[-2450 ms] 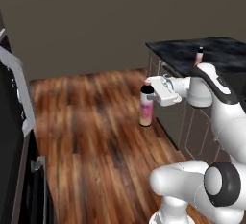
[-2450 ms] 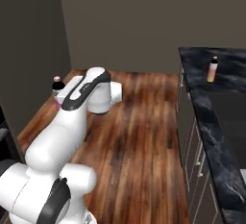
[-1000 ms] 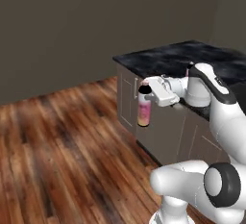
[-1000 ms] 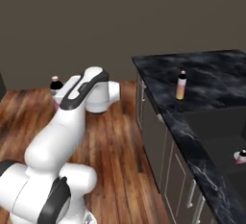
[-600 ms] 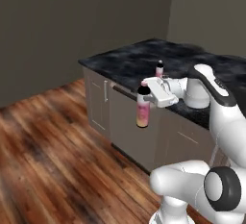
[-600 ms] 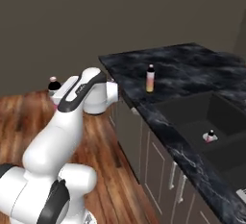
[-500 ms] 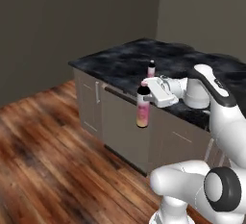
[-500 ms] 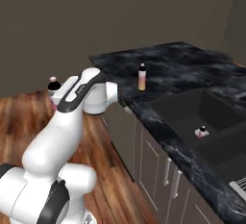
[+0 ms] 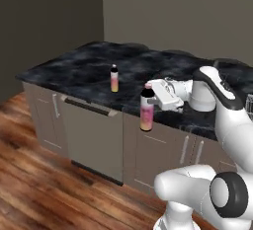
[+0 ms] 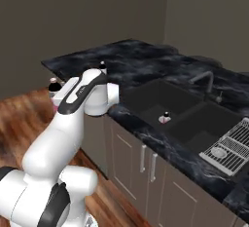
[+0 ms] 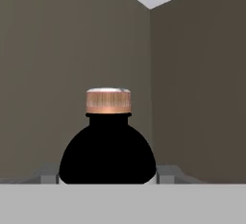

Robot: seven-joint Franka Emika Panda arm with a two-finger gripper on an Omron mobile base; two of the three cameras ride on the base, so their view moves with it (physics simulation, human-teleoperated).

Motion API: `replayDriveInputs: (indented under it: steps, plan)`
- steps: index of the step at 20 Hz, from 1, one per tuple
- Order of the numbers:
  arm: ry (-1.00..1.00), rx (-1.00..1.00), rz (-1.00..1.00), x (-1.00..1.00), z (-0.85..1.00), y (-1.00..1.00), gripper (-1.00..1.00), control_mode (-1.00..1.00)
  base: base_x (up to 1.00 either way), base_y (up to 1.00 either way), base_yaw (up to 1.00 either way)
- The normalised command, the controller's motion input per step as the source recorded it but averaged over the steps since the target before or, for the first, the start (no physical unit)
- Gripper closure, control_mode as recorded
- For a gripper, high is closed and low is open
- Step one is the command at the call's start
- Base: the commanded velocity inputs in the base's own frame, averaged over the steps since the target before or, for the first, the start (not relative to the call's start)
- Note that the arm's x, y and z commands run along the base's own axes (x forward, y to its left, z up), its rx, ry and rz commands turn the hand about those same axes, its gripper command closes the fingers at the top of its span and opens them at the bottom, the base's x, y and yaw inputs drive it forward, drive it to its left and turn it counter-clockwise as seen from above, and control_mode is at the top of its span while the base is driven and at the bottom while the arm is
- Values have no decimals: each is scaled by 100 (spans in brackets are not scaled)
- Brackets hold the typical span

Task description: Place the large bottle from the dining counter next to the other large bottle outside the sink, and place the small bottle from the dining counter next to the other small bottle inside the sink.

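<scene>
My gripper (image 9: pixel 150 98) is shut on a large bottle (image 9: pixel 146 111) with a dark shoulder, copper cap and pink-to-orange body. It hangs upright in the air in front of the sink counter's cabinet. In the hand view the large bottle (image 11: pixel 108 146) sits between the fingertips (image 11: pixel 48 174). The other large bottle (image 9: pixel 114 78) stands on the black worktop left of the sink (image 10: pixel 156 94). A small bottle (image 10: pixel 165 118) stands inside the sink's near basin. The dining counter is out of view.
A curved faucet (image 10: pixel 203 78) rises behind the sink and a ribbed grey drain rack (image 10: pixel 232 142) lies to its right. Beige cabinets (image 9: pixel 94 135) with a dishwasher front stand under the worktop (image 9: pixel 79 71). Wooden floor (image 9: pixel 39 194) spreads to the left.
The base has driven and turned, so the whole picture has swung from open floor to the sink counter, now close. The bottle has stayed in my gripper at the same height.
</scene>
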Motion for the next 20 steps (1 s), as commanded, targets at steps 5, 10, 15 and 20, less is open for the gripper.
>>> replayDriveInputs:
  steps: [5, 10, 15, 20]
  plan:
    - [0, 0, 0, 0, 0, 0, 100, 100, 33, 18, -46]
    - [0, 0, 0, 0, 0, 0, 100, 100, 35, 21, -45]
    - [0, 0, 0, 0, 0, 0, 100, 100, 38, 25, -44]
    - [0, 0, 0, 0, 0, 0, 100, 100, 39, 31, -42]
